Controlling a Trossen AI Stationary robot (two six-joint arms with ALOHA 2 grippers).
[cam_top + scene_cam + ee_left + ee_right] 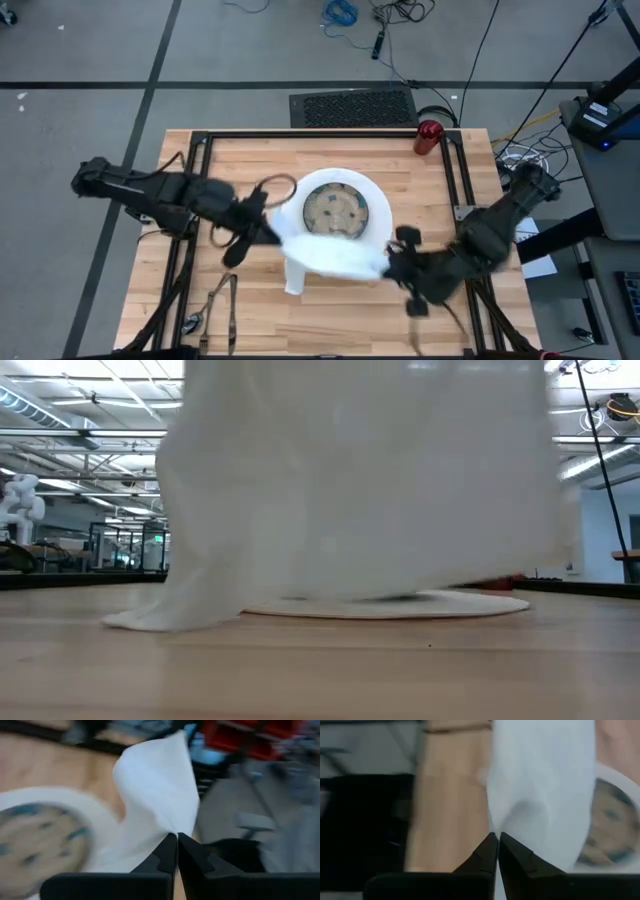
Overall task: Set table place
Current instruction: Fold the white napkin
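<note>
A white cloth napkin [330, 256] is spread between my two grippers above the near side of the round white plate [376, 200]. The plate lies flat on the table [250, 160] with the patterned bowl [334, 210] on it. My left gripper [268, 228] is shut on the napkin's left end and my right gripper [392, 263] on its right end. In the low view the napkin [360, 480] hangs like a curtain in front of the plate [470, 604]. A red cup [430, 137] stands at the table's far right edge. Dark cutlery [218, 305] lies at the near left. My left gripper pinches an edge of the napkin [172, 827] between its two shut fingers, coming from the table's left and slanting slightly down. The cloth rises and spreads beyond the fingertips; one layer or several, I cannot tell. My right gripper pinches the napkin's other end [498, 826] between its shut fingers, slanting down from the table's right. The cloth sags between the two holds, and a lower corner [140, 622] reaches the table.
Black frame rails [455, 170] run along the tabletop's sides and far edge. A black grille [352, 107] and cables lie on the floor beyond the far edge. Bare wood [340, 320] shows toward the near edge.
</note>
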